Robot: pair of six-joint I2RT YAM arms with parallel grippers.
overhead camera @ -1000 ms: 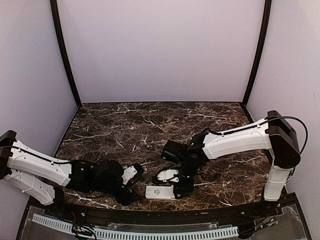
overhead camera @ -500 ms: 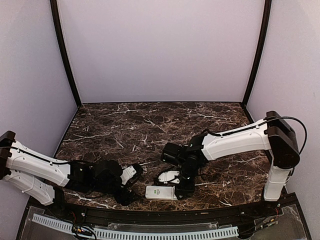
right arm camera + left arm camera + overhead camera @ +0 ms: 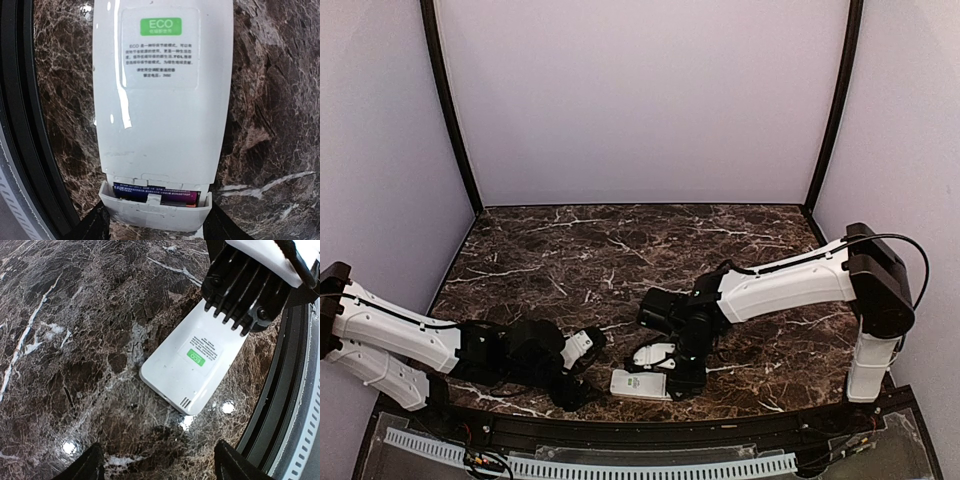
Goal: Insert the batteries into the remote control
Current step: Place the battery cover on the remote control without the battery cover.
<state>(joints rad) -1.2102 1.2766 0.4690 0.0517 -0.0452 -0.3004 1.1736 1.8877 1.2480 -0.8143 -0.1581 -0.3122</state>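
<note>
The left arm (image 3: pixel 395 335) and right arm (image 3: pixel 785 285) are white-shelled with black joints, the right bearing a thin black cable (image 3: pixel 924 265) and a ribbed, screw-fastened black right gripper (image 3: pixel 235 315).

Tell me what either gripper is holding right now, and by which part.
The left gripper is open and holds nothing. The right gripper straddles the open battery-compartment end of the white rectangular plastic remote control; whether it actually clamps it cannot be told.

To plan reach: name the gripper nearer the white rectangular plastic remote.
Right. Right gripper straddles one end of the white plastic remote; left gripper sits apart, off its other end.
</note>
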